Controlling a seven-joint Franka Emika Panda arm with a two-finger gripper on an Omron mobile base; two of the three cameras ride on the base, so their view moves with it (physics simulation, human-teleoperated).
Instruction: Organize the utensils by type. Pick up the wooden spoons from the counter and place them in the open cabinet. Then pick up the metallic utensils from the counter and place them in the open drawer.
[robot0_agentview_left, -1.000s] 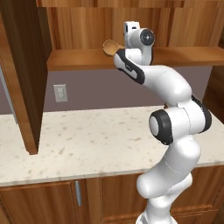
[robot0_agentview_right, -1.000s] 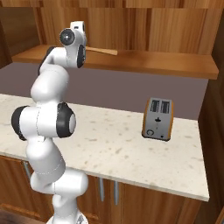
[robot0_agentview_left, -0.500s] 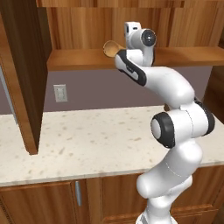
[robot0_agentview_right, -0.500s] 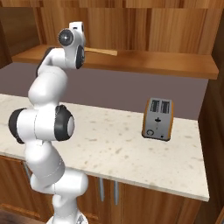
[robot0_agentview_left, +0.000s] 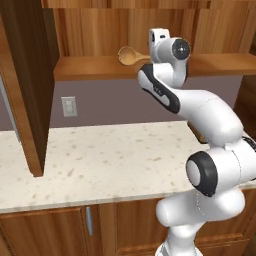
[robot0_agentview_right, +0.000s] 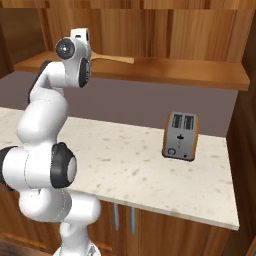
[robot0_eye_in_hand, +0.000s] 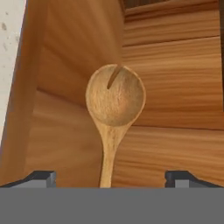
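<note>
Wood in a light tan shade makes up the spoon (robot0_eye_in_hand: 114, 118) lying on the shelf floor of the open cabinet (robot0_agentview_left: 95, 67). In the left base view the spoon's round bowl (robot0_agentview_left: 129, 55) sticks out to the left of the robot's hand, resting on the shelf close to the back panel. In the right base view the long straight handle (robot0_agentview_right: 114, 58) runs out to the right of the hand, flat along the same shelf.

The hand view looks along the spoon from the handle end. Its shallow bowl faces the camera and carries a short slot near the far rim, with reddish-brown cabinet wood behind it. The two dark fingers (robot0_eye_in_hand: 42, 178) stand wide apart at the bottom corners of that view, one on each side of the handle and clear of it, so nothing is gripped. The gripper (robot0_eye_in_hand: 112, 179) sits centred over the handle's near end.

The white arm reaches up from the base, with its wrist level with the cabinet shelf. Below, the beige speckled tabletop (robot0_agentview_left: 100, 165) runs over reddish-brown base cabinets. A panelled cabinet door (robot0_agentview_left: 25, 85) hangs open at the left of the left base view, and a wall socket (robot0_agentview_left: 68, 106) sits on the grey wall beneath the shelf. In the right base view a silver toaster with orange sides (robot0_agentview_right: 180, 136) stands upright on the tabletop, well to the right of the arm.
</note>
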